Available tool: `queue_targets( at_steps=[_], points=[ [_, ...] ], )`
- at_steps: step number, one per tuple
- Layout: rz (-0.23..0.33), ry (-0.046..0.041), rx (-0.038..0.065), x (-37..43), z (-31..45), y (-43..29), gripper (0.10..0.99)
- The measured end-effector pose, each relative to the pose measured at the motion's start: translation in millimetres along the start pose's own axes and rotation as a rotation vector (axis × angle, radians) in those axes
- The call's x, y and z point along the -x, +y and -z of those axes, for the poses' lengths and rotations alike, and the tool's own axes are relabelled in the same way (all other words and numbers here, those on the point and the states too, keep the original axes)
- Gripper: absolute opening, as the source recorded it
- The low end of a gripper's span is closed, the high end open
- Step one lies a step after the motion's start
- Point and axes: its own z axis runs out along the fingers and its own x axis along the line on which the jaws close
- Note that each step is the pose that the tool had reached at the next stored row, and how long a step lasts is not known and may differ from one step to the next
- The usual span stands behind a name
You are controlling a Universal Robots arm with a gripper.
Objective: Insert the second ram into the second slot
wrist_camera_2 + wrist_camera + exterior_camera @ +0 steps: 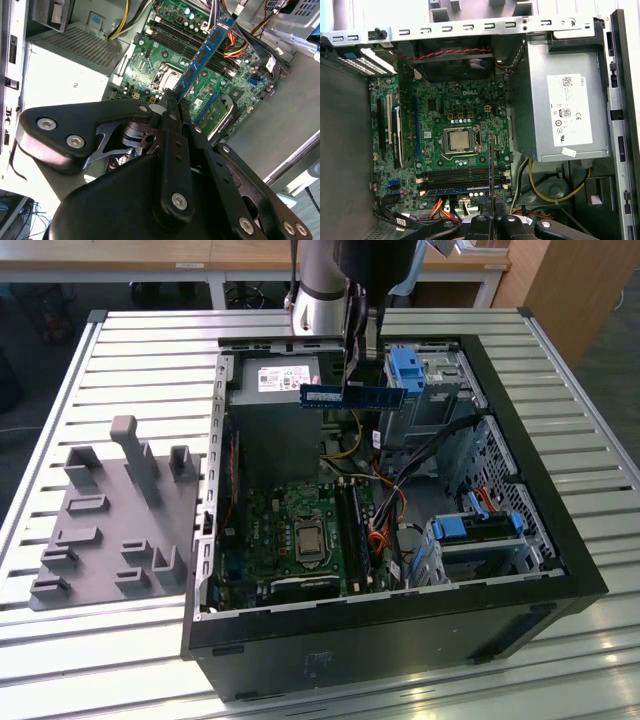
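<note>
Second ram [325,395], a thin blue circuit-board stick, hangs pinched in the arm's black pincer [362,380] above the open black computer case [400,640], its long axis seemingly crosswise to the green motherboard's [275,530] dark memory slots [352,530] below.

My arm [320,285] is a silver-grey cylinder with a darker section above. My hand [175,100] is matte black, built from flat, rounded linkage plates [75,125] and slim fingers [171,132], fastened with round silver pivot screws [75,141].
</note>
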Motion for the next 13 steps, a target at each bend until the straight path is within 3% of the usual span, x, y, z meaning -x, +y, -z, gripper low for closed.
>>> queue_targets(
  at_steps=[13],
  points=[
    [-0.023,-0.0008,0.0,0.0,0.0,0.0,0.137]
  ],
)
